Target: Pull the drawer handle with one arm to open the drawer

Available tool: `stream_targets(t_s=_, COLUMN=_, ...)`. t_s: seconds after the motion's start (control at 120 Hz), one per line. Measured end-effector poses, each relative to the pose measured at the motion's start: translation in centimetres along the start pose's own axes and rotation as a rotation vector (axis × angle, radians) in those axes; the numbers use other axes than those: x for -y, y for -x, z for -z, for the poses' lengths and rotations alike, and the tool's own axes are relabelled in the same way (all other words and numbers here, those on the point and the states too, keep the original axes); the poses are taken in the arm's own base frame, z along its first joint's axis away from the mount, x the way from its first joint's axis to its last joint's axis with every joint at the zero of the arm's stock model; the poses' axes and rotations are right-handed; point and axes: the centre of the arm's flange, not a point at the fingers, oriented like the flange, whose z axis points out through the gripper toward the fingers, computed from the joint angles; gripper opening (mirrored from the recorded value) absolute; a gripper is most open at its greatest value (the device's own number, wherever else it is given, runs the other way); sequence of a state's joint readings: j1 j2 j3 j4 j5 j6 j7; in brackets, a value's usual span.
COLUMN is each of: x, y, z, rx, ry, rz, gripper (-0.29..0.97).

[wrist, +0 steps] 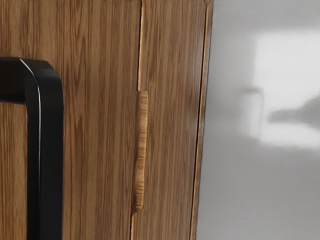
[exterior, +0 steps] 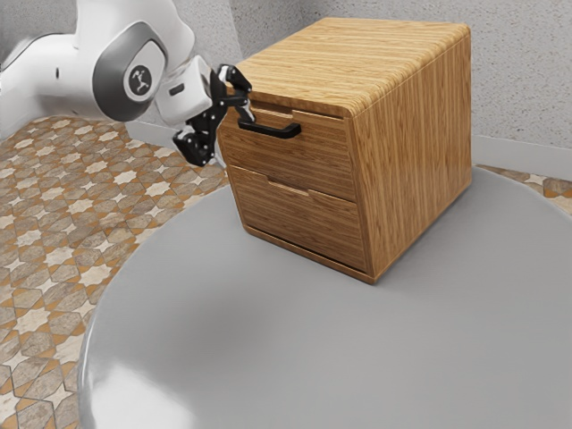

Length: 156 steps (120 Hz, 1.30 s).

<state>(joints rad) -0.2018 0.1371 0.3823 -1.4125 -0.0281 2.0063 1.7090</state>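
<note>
Container: one light-brown, striped-grain wooden two-drawer cabinet stood on the round grey table. The upper drawer front and lower drawer front both appeared level with the cabinet face, as far as could be read. The contents of both drawers were hidden behind the fronts.

Task item: a black bar-shaped drawer handle was mounted across the upper drawer front, nearer the end at the exterior view's left.

Exterior view: showed the whole cabinet, the white arm reaching in from the upper left, the patterned star-tile floor and the grey speckled wall behind.

Wrist view: close on the cabinet face. It showed one bent corner of the handle as a thick black bar against the upper drawer's grain. The seam between the drawers carried a paler wooden lip. Past it came the lower drawer front, then the glossy table surface with a bright reflected patch. That lip detail was small in the exterior view, while the arm and room showed there alone.

Claw: the black two-finger gripper sat at the cabinet's front corner, right at the handle's end toward the exterior view's left, level with the upper drawer. The handle extended away from it toward the exterior view's right. Whether the claw was open, closed or gripping the handle could not be told, and contact with the bar could not be confirmed.
</note>
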Motion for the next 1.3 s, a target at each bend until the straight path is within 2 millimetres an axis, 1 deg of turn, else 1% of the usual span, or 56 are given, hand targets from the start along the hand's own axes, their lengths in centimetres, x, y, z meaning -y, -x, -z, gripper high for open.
stream_targets(t_s=0.183, x=0.2, y=-1.0, z=-0.8, rx=-0.013, ry=0.009, rz=-0.009, gripper=0.68)
stream_targets(t_s=0.342, x=0.1, y=-0.8, z=-1.0, rx=-0.014, ry=0.012, rz=-0.005, gripper=0.68)
stream_targets(t_s=0.392, x=0.2, y=-0.9, z=-1.2, rx=-0.014, ry=0.014, rz=-0.005, gripper=0.68)
stream_targets(t_s=0.533, x=0.4, y=-0.9, z=-1.0, rx=-0.019, ry=0.007, rz=-0.004, gripper=0.68)
stream_targets(t_s=0.733, x=0.4, y=-1.1, z=-1.4, rx=-0.024, ry=0.011, rz=-0.002, gripper=0.68)
stream_targets(t_s=0.858, x=0.5, y=-1.1, z=-1.7, rx=-0.029, ry=0.014, rz=0.002, gripper=0.72)
stream_targets(t_s=0.933, x=0.5, y=-1.1, z=-2.1, rx=-0.033, ry=0.018, rz=0.006, gripper=0.81)
stream_targets(t_s=1.017, x=0.5, y=-1.2, z=-2.2, rx=-0.036, ry=0.019, rz=0.007, gripper=0.69)
stream_targets(t_s=1.1, x=0.7, y=-1.3, z=-1.8, rx=-0.036, ry=0.011, rz=0.006, gripper=0.67)
stream_targets(t_s=1.233, x=0.8, y=-1.5, z=-2.5, rx=-0.037, ry=0.019, rz=0.003, gripper=0.67)
stream_targets(t_s=1.3, x=0.8, y=-1.5, z=-2.7, rx=-0.039, ry=0.022, rz=0.004, gripper=0.62)
